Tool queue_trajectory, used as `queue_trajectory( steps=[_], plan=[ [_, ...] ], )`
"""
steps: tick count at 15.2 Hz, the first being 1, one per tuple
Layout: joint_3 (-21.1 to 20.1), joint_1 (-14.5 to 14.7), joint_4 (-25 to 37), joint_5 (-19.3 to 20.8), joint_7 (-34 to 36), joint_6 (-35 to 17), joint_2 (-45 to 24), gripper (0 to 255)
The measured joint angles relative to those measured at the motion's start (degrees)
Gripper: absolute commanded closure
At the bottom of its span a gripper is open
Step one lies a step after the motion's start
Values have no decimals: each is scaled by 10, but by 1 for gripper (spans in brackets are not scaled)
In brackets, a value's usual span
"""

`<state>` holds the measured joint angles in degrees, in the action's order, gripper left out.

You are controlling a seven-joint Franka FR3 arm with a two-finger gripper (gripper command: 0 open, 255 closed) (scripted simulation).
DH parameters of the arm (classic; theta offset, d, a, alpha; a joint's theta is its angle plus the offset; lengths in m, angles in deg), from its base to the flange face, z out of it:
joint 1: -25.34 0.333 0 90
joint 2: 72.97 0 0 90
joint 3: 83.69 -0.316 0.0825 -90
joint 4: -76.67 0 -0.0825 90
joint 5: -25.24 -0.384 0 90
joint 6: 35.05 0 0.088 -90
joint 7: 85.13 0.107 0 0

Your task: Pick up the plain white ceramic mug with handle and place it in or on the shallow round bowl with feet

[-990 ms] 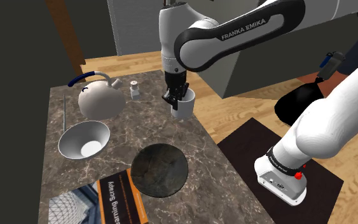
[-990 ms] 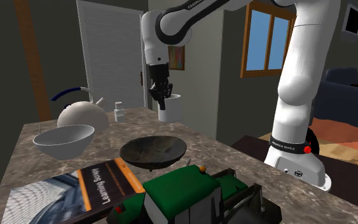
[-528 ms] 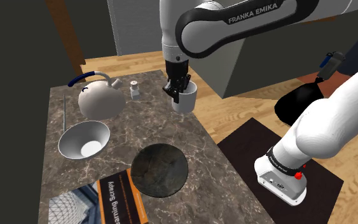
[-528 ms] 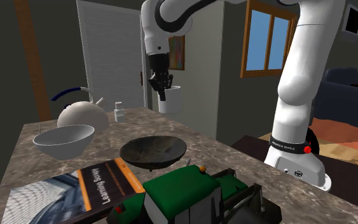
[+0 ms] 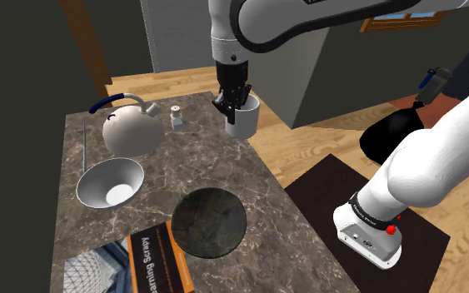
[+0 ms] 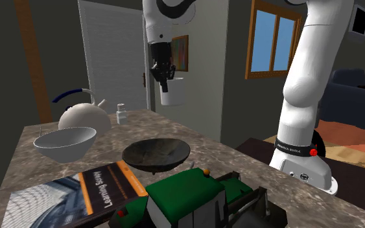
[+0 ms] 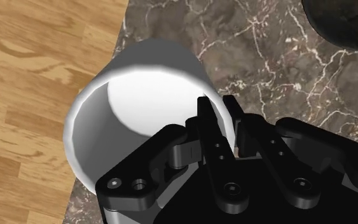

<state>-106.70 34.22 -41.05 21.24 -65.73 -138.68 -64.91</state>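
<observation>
The white mug [image 5: 242, 117] hangs in the air above the far right edge of the marble table [image 5: 182, 162]. My gripper [image 5: 231, 101] is shut on its rim, one finger inside and one outside the wall. From the second exterior view the mug [image 6: 172, 92] hangs under the gripper [image 6: 163, 76], well above the tabletop. The wrist view looks into the mug [image 7: 133, 102], with the gripper [image 7: 219, 105] clasping its wall. The dark shallow round bowl [image 5: 210, 220] stands on the table nearer the stand, also seen as a dark bowl [image 6: 156, 153] on small feet and a dark bowl [image 7: 346, 22].
A white kettle [image 5: 131, 129] with a blue handle, a small shaker [image 5: 176, 116] and a white deep bowl [image 5: 109, 183] stand on the table's left half. A book [image 5: 157, 262] lies at the near edge. A green toy tractor [image 6: 187, 194] stands beside the book.
The gripper has risen straight up with the mug in it, taking it higher above the table. Everything on the table stays put.
</observation>
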Motion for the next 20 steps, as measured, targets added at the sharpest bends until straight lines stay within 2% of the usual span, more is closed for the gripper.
queue_trajectory(
  steps=[10,20],
  plan=[
    [-71,55,35,-21,121,25,-4,255],
    [-155,120,137,10,284,42,-92,255]
  ],
)
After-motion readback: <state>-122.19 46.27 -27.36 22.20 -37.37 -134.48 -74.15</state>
